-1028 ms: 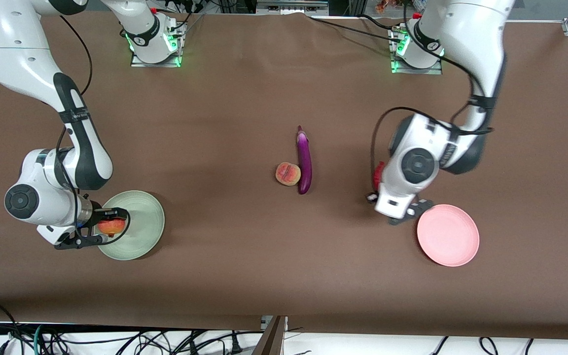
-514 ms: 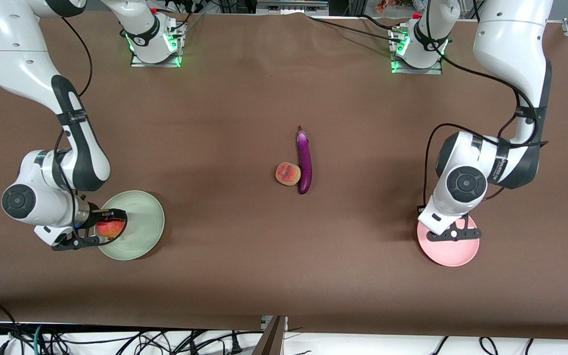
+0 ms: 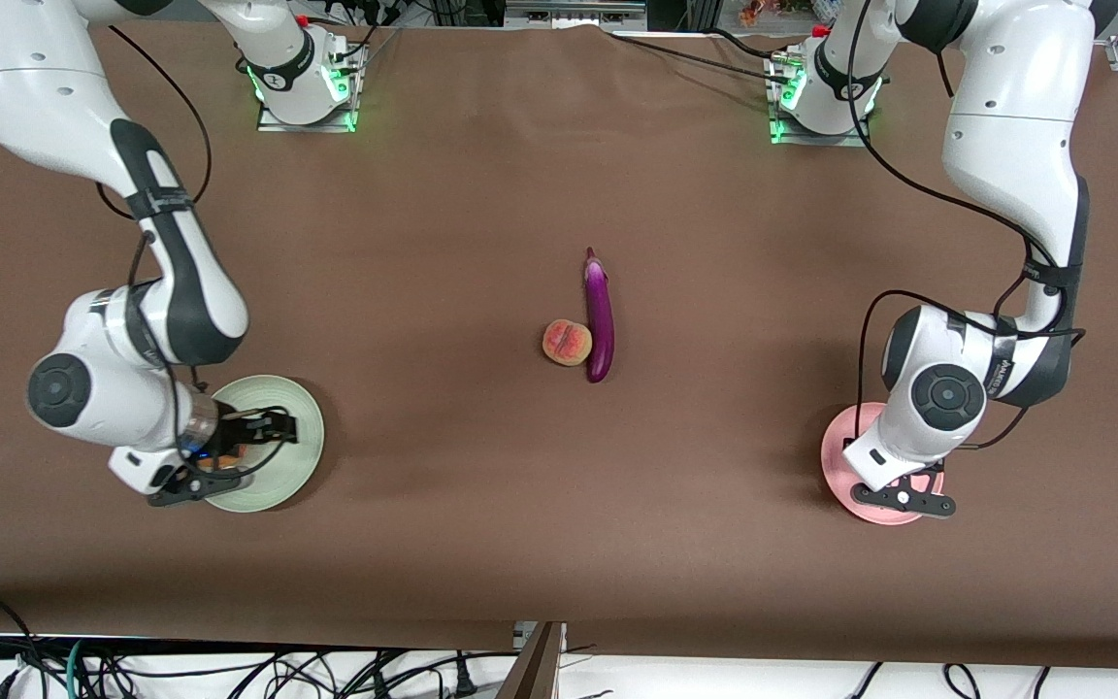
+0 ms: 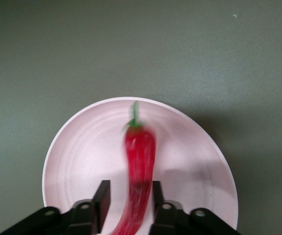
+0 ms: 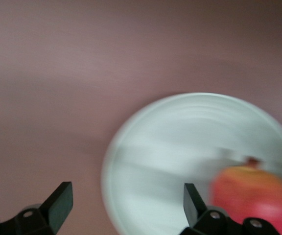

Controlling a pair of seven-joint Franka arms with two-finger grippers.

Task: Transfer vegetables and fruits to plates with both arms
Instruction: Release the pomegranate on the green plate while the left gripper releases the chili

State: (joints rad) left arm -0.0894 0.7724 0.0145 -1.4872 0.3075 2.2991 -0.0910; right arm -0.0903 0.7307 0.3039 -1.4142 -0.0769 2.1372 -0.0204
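**Both arms over their plates**

The right gripper point(image 5: 124, 205) hangs over the green plate point(image 3: 302, 427), jaws wide — apple point(image 5: 251, 196) on the plate beside them. The left gripper point(image 4: 129, 200) over the pink plate point(image 4: 82, 152) — chili pepper point(image 4: 140, 161) between its jaws, grip unclear. Peach point(image 3: 567, 343) touches eggplant point(image 3: 599, 316) mid-tabletop point(image 3: 481, 214).

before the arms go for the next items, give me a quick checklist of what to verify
1. Apple lies on the green plate: ok.
2. Right gripper open and off the apple: ok; the apple sits outside its fingers.
3. Chili over the pink plate: ok.
4. Left gripper has let go of the chili: not ok; the chili sits between its fingers with little gap.
5. Chili resting on the pink plate: cannot tell.
6. Peach and eggplant lie side by side mid-table, uncovered, for pickup: ok.
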